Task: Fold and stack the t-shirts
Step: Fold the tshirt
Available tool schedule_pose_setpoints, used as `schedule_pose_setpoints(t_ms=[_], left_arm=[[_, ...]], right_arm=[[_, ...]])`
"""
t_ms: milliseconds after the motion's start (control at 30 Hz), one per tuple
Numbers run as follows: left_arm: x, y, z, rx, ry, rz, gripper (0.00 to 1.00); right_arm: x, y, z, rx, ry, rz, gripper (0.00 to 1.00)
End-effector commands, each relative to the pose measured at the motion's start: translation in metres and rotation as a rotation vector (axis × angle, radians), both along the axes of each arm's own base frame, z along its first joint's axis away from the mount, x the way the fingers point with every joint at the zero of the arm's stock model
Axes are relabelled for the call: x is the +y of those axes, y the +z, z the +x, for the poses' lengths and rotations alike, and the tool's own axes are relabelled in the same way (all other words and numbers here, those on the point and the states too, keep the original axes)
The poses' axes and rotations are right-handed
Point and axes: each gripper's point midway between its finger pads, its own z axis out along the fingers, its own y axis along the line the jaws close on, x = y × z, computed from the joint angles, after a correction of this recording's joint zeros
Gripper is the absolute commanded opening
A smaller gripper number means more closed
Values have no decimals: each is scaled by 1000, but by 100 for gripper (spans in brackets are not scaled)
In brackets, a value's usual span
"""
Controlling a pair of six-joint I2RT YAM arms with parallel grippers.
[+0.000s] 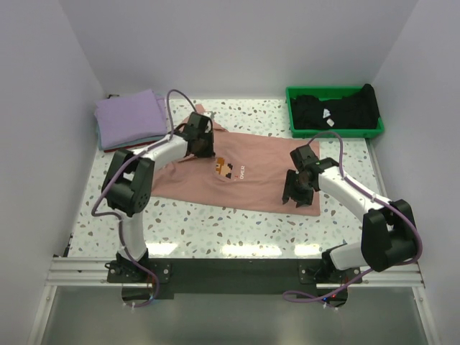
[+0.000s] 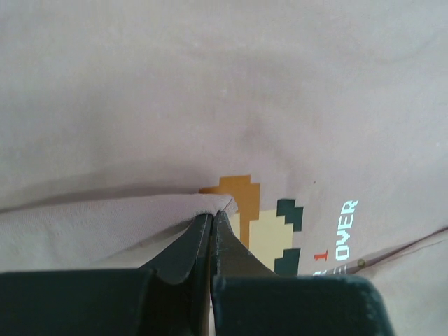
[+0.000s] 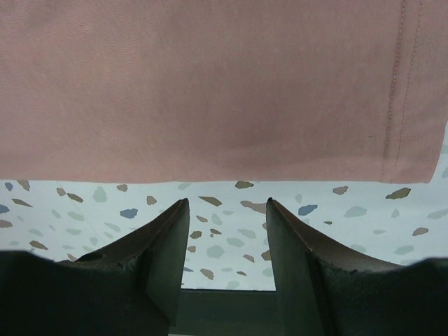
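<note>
A salmon-pink t-shirt lies spread flat in the middle of the table, its small brown-orange print facing up. My left gripper sits at the shirt's upper left and is shut on a raised fold of its cloth, right beside the print. My right gripper is at the shirt's near right corner, open. Its fingertips hang over the shirt just inside the hem. A folded lavender t-shirt rests at the back left. A black t-shirt lies crumpled in the tray.
The green plastic tray stands at the back right. White walls close in the speckled table on the left, back and right. A purple cable arches over the left arm.
</note>
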Motion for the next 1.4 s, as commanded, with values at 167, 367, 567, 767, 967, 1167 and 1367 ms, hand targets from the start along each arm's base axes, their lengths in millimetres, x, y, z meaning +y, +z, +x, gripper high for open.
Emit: schedule_pose_setpoints(t_ms=[167,367,567,767,967,1167,1367], left_arm=[[-12,1,25,-44,-62,75,6],[-6,21,30,-94,-29,93,64],[10,38,23,-120,42,109,68],[20,17,0,-29,64,106,67],[24,10,-16,4,68,89,67],[43,-1,-10,9,102,112,66],[59,-11,3,8,117,132,66]], right_arm=[[-1,-1,0,4,-1,-7,51],[0,-3,1,9,0,-9,51],[2,-5,4,17,4,-5,51],[4,-5,8,15,10,-4,51],[5,-7,9,21,12,-3,51],[5,-7,11,16,12,-3,51],[4,-10,9,23,14,-10,51]])
